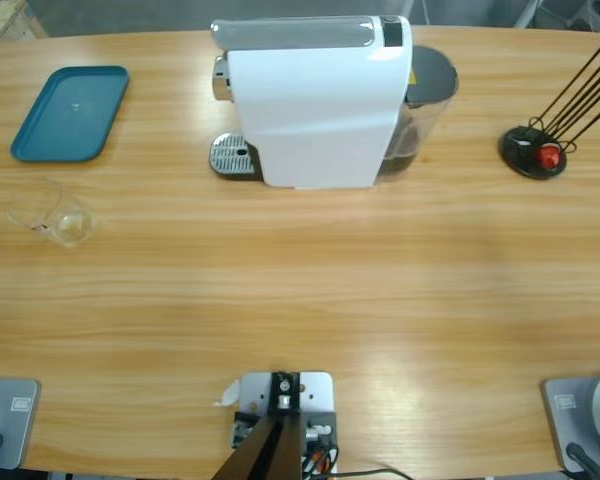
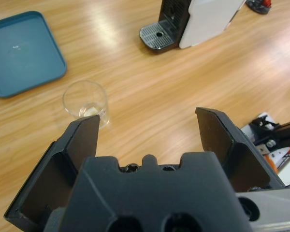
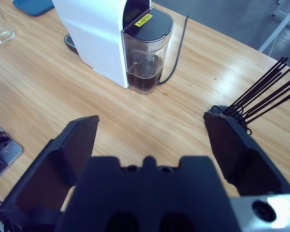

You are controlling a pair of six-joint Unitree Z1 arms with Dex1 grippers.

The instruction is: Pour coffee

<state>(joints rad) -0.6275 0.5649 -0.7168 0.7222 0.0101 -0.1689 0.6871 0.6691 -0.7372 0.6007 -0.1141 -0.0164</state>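
A small clear glass (image 1: 60, 215) stands at the table's left, and no coffee shows in it. In the left wrist view this glass (image 2: 85, 101) sits just beyond my left gripper (image 2: 147, 117), which is open and holds nothing. The white coffee machine (image 1: 320, 100) stands at the back middle, its drip tray (image 1: 232, 156) facing left. My right gripper (image 3: 152, 120) is open and empty, pointing toward the machine's rear tank (image 3: 144, 67), which holds a dark brown liquid at its bottom. Neither gripper shows in the high view.
A teal tray (image 1: 70, 112) lies at the back left, behind the glass. A black capsule holder (image 1: 533, 152) with a red capsule and long black rods (image 3: 266, 87) stands at the right. A black cable (image 3: 179, 48) runs behind the machine.
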